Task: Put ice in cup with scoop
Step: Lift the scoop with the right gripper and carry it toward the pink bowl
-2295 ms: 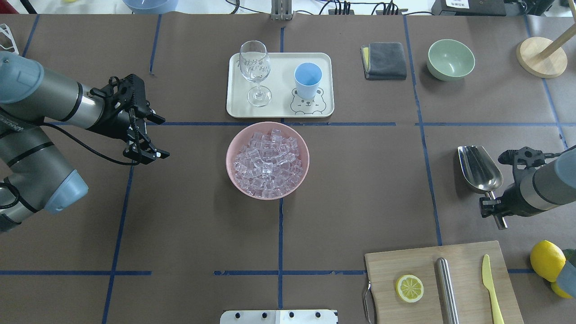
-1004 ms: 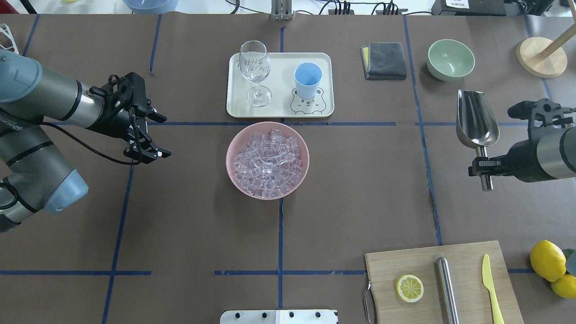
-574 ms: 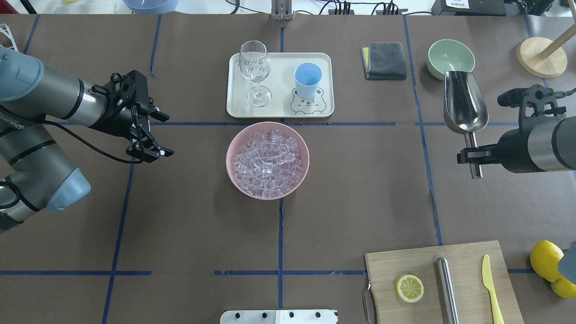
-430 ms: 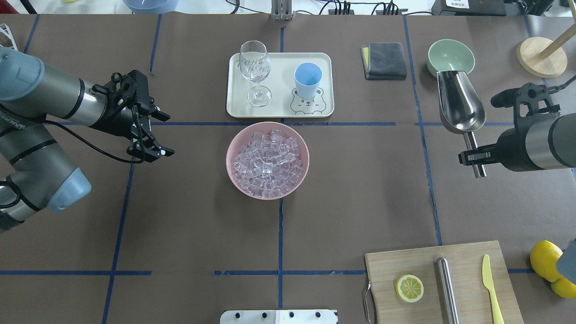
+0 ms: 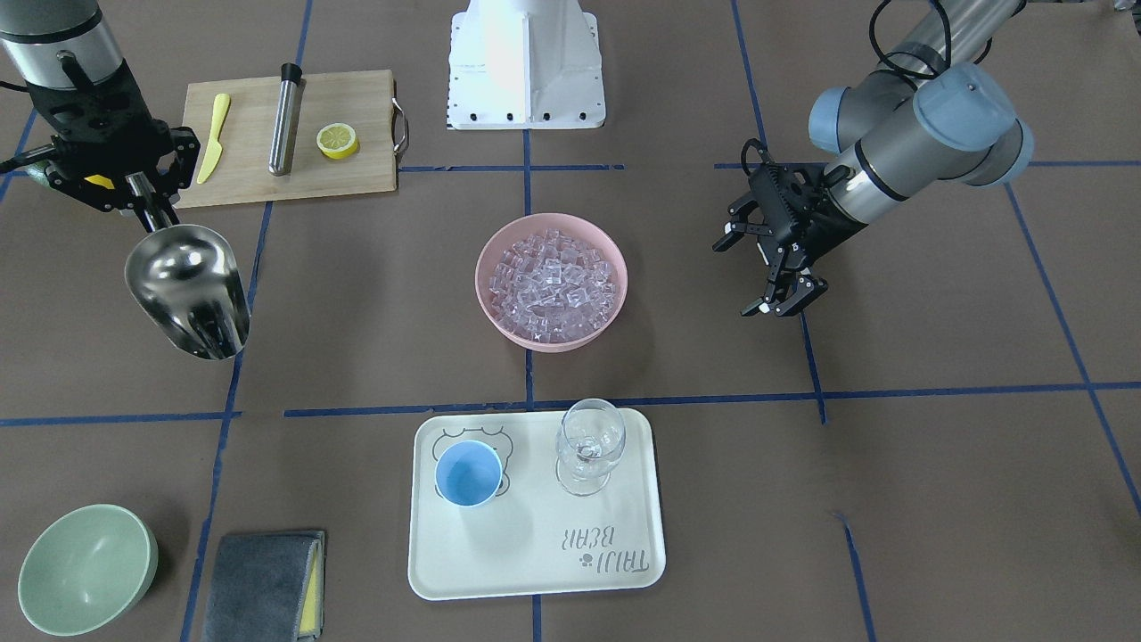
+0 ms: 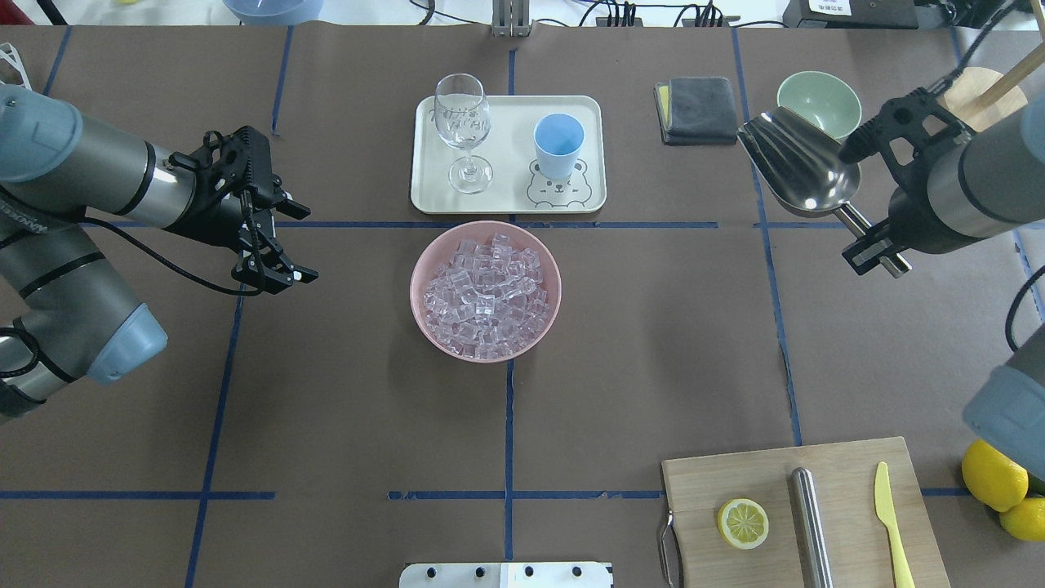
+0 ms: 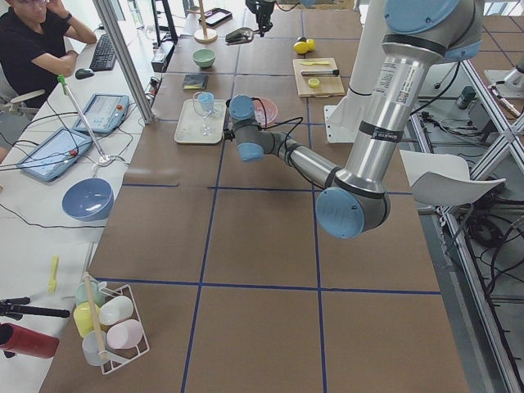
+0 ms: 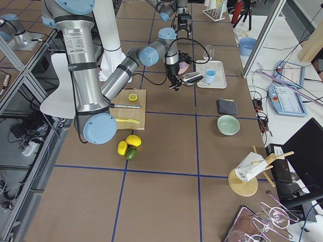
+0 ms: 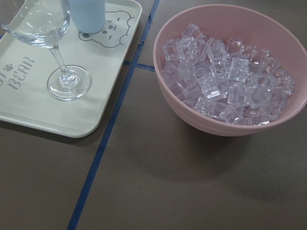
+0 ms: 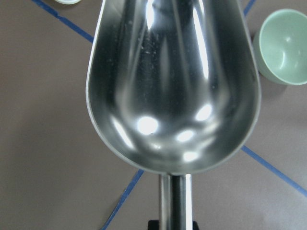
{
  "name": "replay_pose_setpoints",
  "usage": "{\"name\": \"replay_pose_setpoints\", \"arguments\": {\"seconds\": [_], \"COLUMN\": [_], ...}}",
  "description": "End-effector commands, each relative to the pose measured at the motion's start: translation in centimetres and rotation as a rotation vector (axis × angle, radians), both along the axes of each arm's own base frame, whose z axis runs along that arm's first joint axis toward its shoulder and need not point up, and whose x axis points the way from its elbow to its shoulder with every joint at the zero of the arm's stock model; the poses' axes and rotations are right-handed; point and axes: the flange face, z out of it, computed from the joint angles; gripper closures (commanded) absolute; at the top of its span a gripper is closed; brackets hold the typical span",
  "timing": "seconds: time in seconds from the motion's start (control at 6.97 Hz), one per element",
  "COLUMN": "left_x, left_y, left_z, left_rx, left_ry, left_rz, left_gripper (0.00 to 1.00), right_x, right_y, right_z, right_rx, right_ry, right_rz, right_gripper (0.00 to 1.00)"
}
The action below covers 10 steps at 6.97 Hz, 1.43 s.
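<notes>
The right fingers (image 6: 875, 249) are clamped on the thin handle of the scoop (image 6: 804, 175), which is held raised off the counter (image 6: 653, 367) on the robot's right side. Its trough faces up and shows bare polished metal, and its open end points toward the tray (image 6: 506, 196). In the overhead view the scoop overlaps the near edge of the green bowl (image 6: 824, 98). The left fingers (image 6: 282, 276) are spread apart and grip nothing, hovering to the left of the pink bowl (image 6: 414, 294). The ice (image 6: 486, 298) is heaped in that pink bowl at the centre of the counter. The cup (image 6: 559, 145) stands upright on the tray just behind the pink bowl, beside the wine glass (image 6: 463, 122) and apart from it.
</notes>
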Motion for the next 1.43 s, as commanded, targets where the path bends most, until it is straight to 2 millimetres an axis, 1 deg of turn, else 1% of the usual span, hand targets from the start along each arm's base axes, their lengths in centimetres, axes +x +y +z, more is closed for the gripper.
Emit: {"name": "replay_pose_setpoints", "arguments": {"seconds": [0.0, 0.14, 0.29, 0.43, 0.57, 0.72, 0.86, 1.0, 1.15, 1.29], "left_x": [1.3, 3.6, 5.9, 7.8, 11.5, 12.2, 12.4, 12.5, 13.0, 13.3], "left_y": [0.8, 2.1, 3.8, 3.7, 4.5, 4.6, 4.5, 4.5, 4.2, 4.0], "left_z": [1.5, 2.9, 3.0, 1.9, 1.1, 1.1, 1.8, 1.8, 1.4, 1.5], "left_rx": [0.068, 0.088, 0.109, 0.133, 0.137, 0.133, 0.126, 0.124, 0.124, 0.121], "left_ry": [0.059, 0.081, 0.095, 0.096, 0.091, 0.081, 0.072, 0.072, 0.074, 0.070], "left_rz": [0.027, 0.067, 0.088, 0.041, 0.035, 0.028, 0.030, 0.030, 0.031, 0.031], "left_gripper": [0.00, 0.00, 0.00, 0.00, 0.00, 0.00, 0.00, 0.00, 0.00, 0.00], "right_x": [-1.5, -2.3, -3.4, -3.8, -3.8, -4.1, -5.2, -6.1, -7.2, -9.2], "right_y": [-1.4, -2.2, -3.3, -3.6, -3.6, -3.3, -2.4, -2.8, -3.5, -3.4], "right_z": [-6.2, -5.4, -5.5, -5.5, -6.1, -6.7, -7.0, -7.2, -9.0, -11.1], "right_rx": [0.071, 0.075, 0.107, 0.125, 0.125, 0.124, 0.131, 0.125, 0.104, 0.106], "right_ry": [0.139, 0.167, 0.197, 0.205, 0.207, 0.219, 0.229, 0.243, 0.268, 0.332], "right_rz": [-0.265, -0.311, -0.381, -0.418, -0.420, -0.426, -0.427, -0.447, -0.463, -0.497], "right_gripper": [1.00, 1.00, 1.00, 1.00, 1.00, 1.00, 1.00, 1.00, 1.00, 1.00]}}
